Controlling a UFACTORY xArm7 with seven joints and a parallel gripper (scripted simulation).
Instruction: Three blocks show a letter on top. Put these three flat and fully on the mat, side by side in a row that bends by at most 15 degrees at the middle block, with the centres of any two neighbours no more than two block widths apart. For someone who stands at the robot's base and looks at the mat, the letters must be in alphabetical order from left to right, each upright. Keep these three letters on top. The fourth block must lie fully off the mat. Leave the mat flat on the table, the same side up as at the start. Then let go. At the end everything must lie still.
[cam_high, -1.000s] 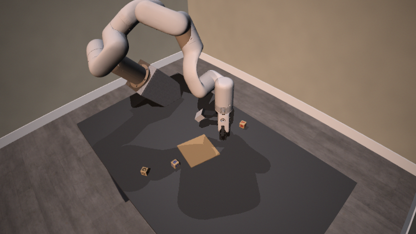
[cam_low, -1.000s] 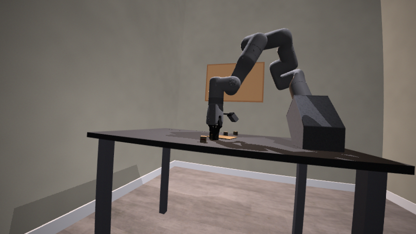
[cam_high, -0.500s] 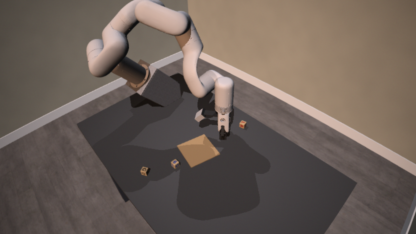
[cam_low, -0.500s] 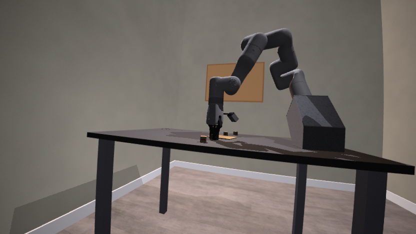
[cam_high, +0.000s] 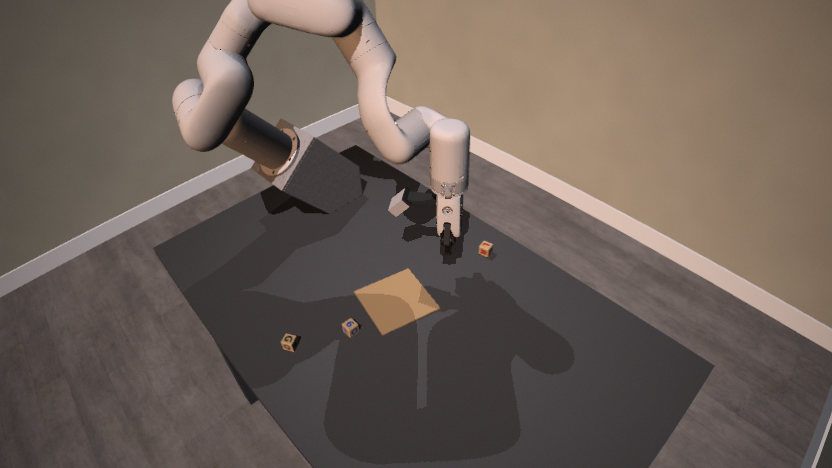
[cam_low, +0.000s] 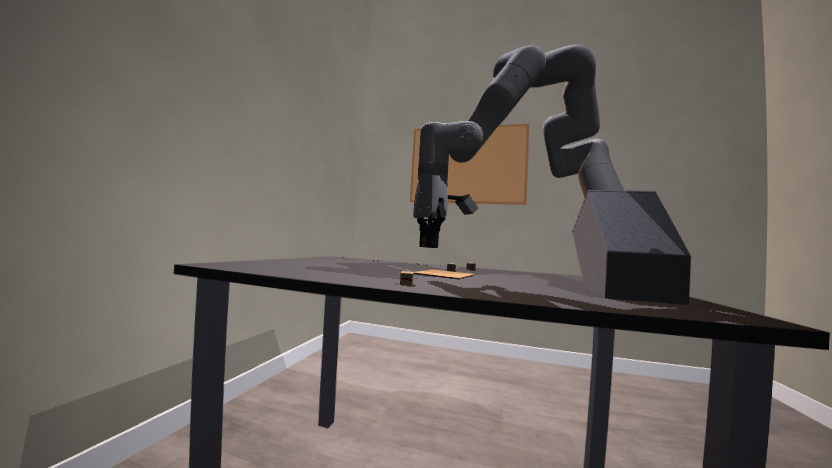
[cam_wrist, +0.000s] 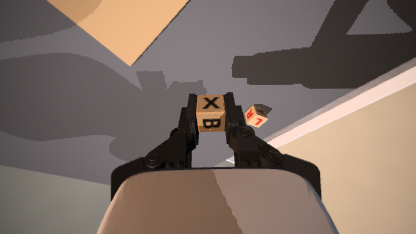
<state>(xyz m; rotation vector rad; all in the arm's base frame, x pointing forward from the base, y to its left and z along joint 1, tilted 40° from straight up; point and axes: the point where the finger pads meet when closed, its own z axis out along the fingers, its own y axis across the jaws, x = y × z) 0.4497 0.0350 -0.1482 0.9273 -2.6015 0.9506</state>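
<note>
Three blocks rest apart on the dark worktop (cam_high: 581, 384) (cam_low: 523, 302) (cam_wrist: 175, 55), all off the mat, while the fourth is in the pincer (cam_high: 446, 247) (cam_low: 428, 244) (cam_wrist: 211, 104). The pincer is grasping the X block (cam_wrist: 211, 104) by two opposite sides, its X and B faces showing in the wrist view. It points down and hangs above the worktop, with a gap below its tips, beside the mat rather than over it. The tan mat (cam_high: 392, 308) (cam_low: 436, 273) (cam_wrist: 125, 25) lies flat, partly in shadow, and bears no block. Near the pincer, on the side away from the mat, sits the red block (cam_high: 485, 249) (cam_low: 406, 278) (cam_wrist: 256, 116), with R and L on two faces. Across the mat, the blue block (cam_high: 350, 327) (cam_low: 451, 266) sits just beside its edge; the G block (cam_high: 289, 342) (cam_low: 471, 266), marked in black, stands farther out. No row has been formed.
</note>
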